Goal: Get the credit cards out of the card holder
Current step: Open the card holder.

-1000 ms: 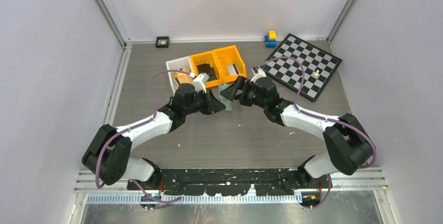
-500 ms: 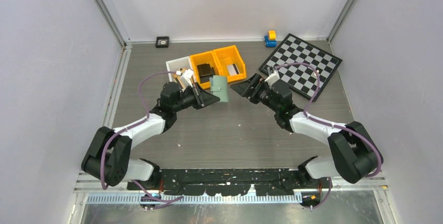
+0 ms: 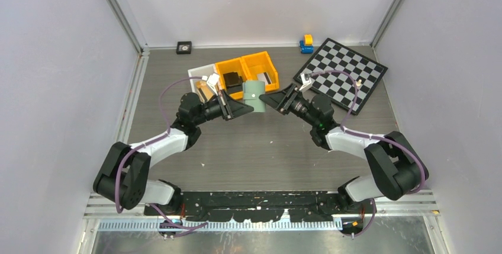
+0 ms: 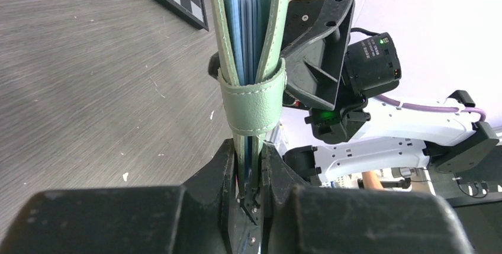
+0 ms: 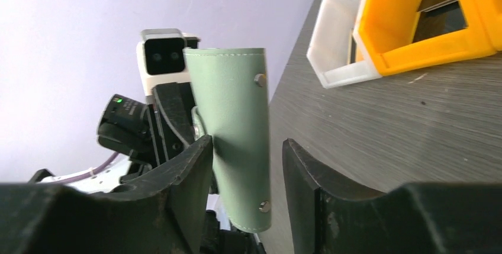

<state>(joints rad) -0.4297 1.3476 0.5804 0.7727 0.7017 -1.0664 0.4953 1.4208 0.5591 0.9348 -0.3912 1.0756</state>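
Observation:
The pale sage-green card holder (image 3: 256,95) hangs above the table in front of the bins, with my left gripper (image 3: 244,108) shut on its lower end. In the left wrist view the card holder (image 4: 256,97) stands edge-on with its strap closed. Its light-blue sleeves (image 4: 244,23) show between the covers, pinched by my left gripper (image 4: 248,150). No credit cards can be told apart inside. My right gripper (image 3: 269,101) reaches in from the right. In the right wrist view the card holder (image 5: 237,118) stands between the jaws of my right gripper (image 5: 247,142), which are open, with a gap at the right finger (image 5: 302,171).
A white bin (image 3: 200,76) and two orange bins (image 3: 247,69) stand just behind the grippers. A checkerboard (image 3: 346,73) lies at the back right, with a blue and yellow toy (image 3: 306,43) beside it. A small black square (image 3: 184,47) sits at the back wall.
My right gripper has swung back left to the card holder and narrowed its jaws around it. My left arm has kept its hold and shifted the holder slightly right and back.

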